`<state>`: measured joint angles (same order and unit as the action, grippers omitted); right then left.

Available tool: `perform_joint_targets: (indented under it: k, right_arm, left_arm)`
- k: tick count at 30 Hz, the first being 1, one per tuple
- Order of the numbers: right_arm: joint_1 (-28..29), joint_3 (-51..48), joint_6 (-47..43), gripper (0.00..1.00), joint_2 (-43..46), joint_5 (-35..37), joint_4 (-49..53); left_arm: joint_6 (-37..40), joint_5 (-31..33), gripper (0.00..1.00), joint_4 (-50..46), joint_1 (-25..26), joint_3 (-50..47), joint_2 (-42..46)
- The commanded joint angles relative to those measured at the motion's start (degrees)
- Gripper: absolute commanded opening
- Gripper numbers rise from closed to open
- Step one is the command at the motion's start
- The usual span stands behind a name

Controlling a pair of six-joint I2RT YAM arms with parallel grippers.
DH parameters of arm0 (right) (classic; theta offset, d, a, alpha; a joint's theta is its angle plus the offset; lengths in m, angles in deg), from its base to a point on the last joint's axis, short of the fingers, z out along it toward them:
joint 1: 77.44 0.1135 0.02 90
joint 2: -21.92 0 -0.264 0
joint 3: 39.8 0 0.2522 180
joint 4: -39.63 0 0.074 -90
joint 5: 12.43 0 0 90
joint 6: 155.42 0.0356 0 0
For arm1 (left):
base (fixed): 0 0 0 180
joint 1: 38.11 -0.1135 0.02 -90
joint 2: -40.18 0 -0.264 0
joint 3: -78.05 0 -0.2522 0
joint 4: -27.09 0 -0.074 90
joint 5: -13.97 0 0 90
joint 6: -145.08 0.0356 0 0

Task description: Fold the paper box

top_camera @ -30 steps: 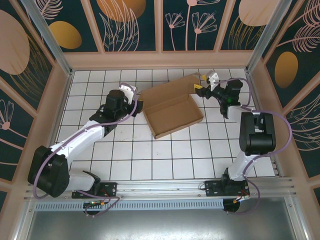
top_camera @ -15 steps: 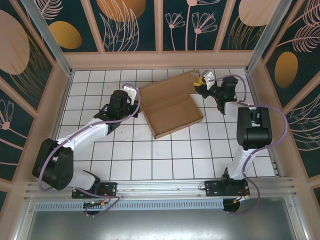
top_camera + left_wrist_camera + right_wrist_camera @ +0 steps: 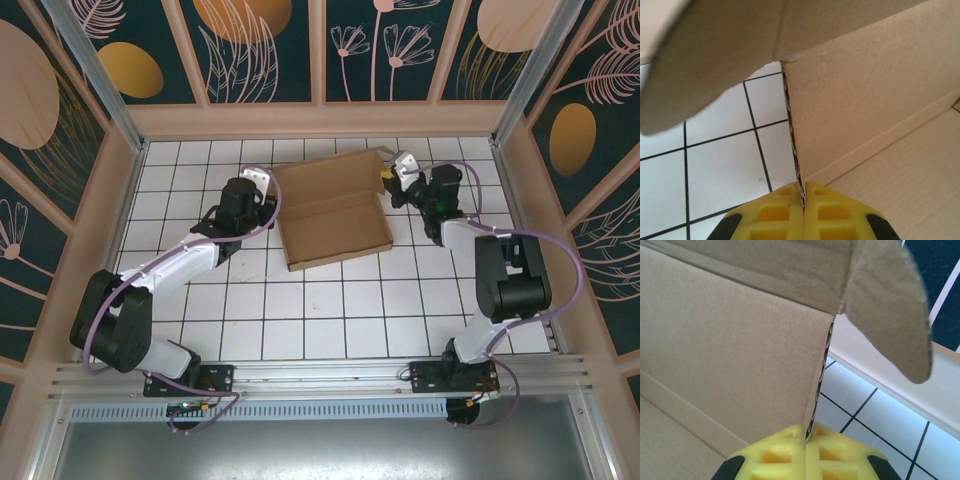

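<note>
The paper box [image 3: 332, 212] is a shallow brown cardboard tray lying on the white tiled floor, its back panel raised toward the rear wall. My left gripper [image 3: 271, 196] is shut on the left edge of the box's back panel. In the left wrist view the yellow fingers [image 3: 775, 215] pinch the corrugated edge of the paper box [image 3: 865, 100], with my left gripper [image 3: 803, 199] at the bottom. My right gripper [image 3: 389, 181] is shut on the right edge of the back panel. In the right wrist view my right gripper [image 3: 806, 434] pinches the wall edge of the paper box [image 3: 730, 350] below a rounded flap [image 3: 890, 315].
The tan back wall [image 3: 320, 120] stands just behind the box. Side walls [image 3: 95, 230] close in the tiled floor left and right. Open tiles [image 3: 330, 310] lie between the box and the arm bases.
Both grippers went from open to shut on the side edges of the box's back panel. The box swung and shifted left, now squarer to the tiles. The right gripper moved left with it.
</note>
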<state>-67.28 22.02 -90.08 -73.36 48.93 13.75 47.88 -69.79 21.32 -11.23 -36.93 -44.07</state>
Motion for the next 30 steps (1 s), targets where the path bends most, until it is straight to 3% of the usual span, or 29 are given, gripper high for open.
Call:
perform_joint_targets:
  k: [1,5,14,24,30]
  right_arm:
    - [5.0,-5.5,4.3,0.00,4.7,9.4,-7.3]
    - [9.1,-13.0,10.4,0.00,7.6,19.9,-17.7]
    - [19.4,-23.1,12.6,0.00,6.8,35.7,-33.3]
    - [28.4,-21.2,17.6,0.00,3.7,45.0,-34.4]
    - [30.1,-19.0,22.8,0.00,1.1,47.8,-33.5]
  left_arm:
    - [-3.1,-1.5,0.00,6.7,0.6,1.2,-0.9]
    - [-6.7,-2.6,0.00,12.7,0.6,-1.4,-1.1]
    - [-13.5,-3.1,0.00,25.7,0.6,-10.0,-1.2]
    - [-16.4,-3.2,0.00,29.0,1.0,-16.2,1.6]
    - [-16.6,-3.3,0.00,28.7,1.2,-16.9,2.9]
